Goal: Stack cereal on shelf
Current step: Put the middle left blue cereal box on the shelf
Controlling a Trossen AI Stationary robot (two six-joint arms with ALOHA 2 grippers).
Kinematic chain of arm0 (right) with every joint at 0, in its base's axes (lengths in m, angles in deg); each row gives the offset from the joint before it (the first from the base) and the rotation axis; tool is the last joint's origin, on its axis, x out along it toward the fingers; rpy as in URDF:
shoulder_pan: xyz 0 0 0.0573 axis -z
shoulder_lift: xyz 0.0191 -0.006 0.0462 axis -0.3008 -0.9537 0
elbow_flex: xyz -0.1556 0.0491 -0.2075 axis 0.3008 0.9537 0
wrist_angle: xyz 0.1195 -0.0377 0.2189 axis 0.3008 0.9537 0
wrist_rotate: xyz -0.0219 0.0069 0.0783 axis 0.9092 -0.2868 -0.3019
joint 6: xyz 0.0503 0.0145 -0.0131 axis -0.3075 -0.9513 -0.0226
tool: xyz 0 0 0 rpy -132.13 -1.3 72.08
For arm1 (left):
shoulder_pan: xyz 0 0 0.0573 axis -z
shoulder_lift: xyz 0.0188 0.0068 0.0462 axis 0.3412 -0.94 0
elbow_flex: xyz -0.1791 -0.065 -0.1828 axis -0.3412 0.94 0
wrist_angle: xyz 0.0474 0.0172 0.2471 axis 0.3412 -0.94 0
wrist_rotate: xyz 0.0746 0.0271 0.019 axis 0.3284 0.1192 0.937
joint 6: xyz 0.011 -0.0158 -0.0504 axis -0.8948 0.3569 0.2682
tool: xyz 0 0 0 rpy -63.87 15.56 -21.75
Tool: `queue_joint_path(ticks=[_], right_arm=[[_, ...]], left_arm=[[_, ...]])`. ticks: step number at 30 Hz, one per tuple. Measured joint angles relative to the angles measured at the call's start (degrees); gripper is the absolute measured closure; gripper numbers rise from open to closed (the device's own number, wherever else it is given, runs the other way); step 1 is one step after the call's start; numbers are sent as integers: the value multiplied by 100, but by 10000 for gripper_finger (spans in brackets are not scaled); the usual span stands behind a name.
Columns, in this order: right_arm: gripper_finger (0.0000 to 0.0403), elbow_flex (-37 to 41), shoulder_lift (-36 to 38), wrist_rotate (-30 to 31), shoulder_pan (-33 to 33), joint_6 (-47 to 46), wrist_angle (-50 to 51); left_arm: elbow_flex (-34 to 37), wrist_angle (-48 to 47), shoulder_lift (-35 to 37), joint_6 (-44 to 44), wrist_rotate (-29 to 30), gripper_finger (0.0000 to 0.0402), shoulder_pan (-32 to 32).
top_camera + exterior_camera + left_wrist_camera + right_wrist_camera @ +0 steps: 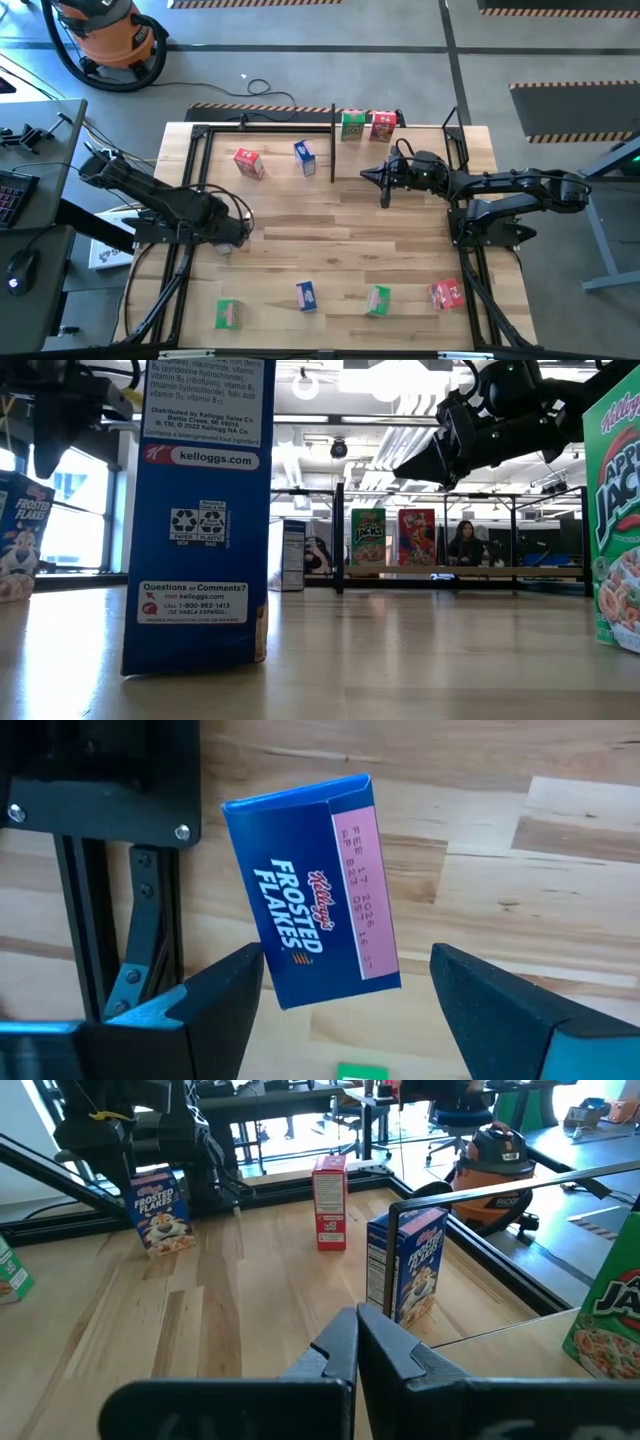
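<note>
- Left gripper [345, 995] hangs wide open above a blue cereal box [312, 890] standing upright — lower straight, straddling its narrow sides before closing.
- Right gripper [368, 176], pinched shut and empty, waits at the shelf [333, 140] post's 4 o'clock.

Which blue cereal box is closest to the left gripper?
The blue cardboard Frosted Flakes box just ahead of the left gripper, framed by its open fingers; the other two blue boxes stand farther right.

3 red boxes [249, 162]; 3 green [352, 125]; 3 blue [305, 155]
</note>
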State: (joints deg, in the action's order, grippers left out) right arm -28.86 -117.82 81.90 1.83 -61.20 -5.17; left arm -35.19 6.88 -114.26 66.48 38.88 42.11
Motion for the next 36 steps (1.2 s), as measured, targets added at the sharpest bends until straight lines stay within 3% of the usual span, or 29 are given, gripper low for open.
queue_joint_path(ticks=[8,20,24,30,33,36], right_arm=[[403,-1,0,-24,0,0,0],[403,0,0,-65,0,-5,0],[402,-1,0,-81,2,-136,1],[380,-1,0,-357,-4,-263,-2],[339,-2,0,-675,-100,-303,-5],[286,-2,0,-1079,-304,-304,-126]], left_arm=[[0,-60,-191,-283,-44,129,30],[-6,-102,-303,-465,-1,197,481],[-37,-114,-263,-814,289,210,584],[-353,315,-150,-2555,1430,217,481],[-422,878,-95,-3974,1887,218,212],[-428,1780,-97,-5708,1955,218,-166]])
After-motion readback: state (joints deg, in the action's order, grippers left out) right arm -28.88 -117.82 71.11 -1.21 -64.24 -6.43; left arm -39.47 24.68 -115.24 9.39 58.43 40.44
